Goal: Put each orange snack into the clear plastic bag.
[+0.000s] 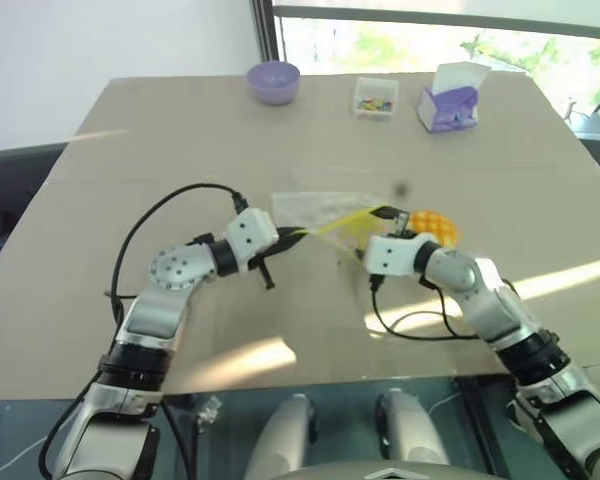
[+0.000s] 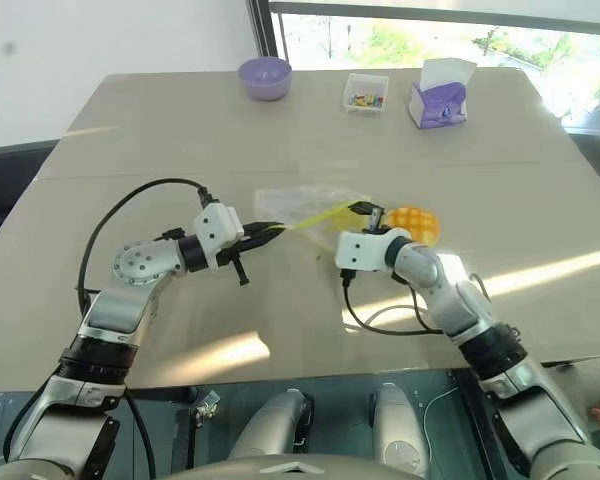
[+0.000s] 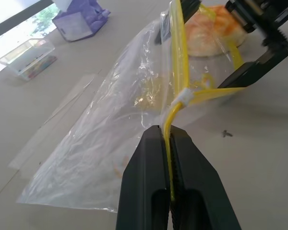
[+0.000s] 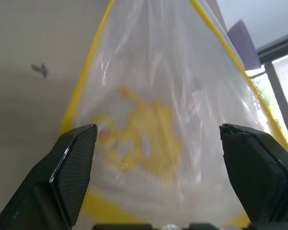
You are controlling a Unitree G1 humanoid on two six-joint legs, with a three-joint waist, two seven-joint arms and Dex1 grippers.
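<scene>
Beige table (image 1: 180, 150) with a faint seam across its top. White wall (image 1: 100, 40) behind on the left; dark-framed window (image 1: 450, 30) behind on the right, green foliage outside. Sunlight falls in bright patches on the table's near edge and right side. Grey-blue floor (image 1: 10, 190) on the left.

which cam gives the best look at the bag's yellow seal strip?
Left wrist view: the yellow seal strip runs up from the shut left gripper pinching it. Right wrist view shows both strip edges framing the clear plastic bag. Eye views show a thin yellow line.
</scene>
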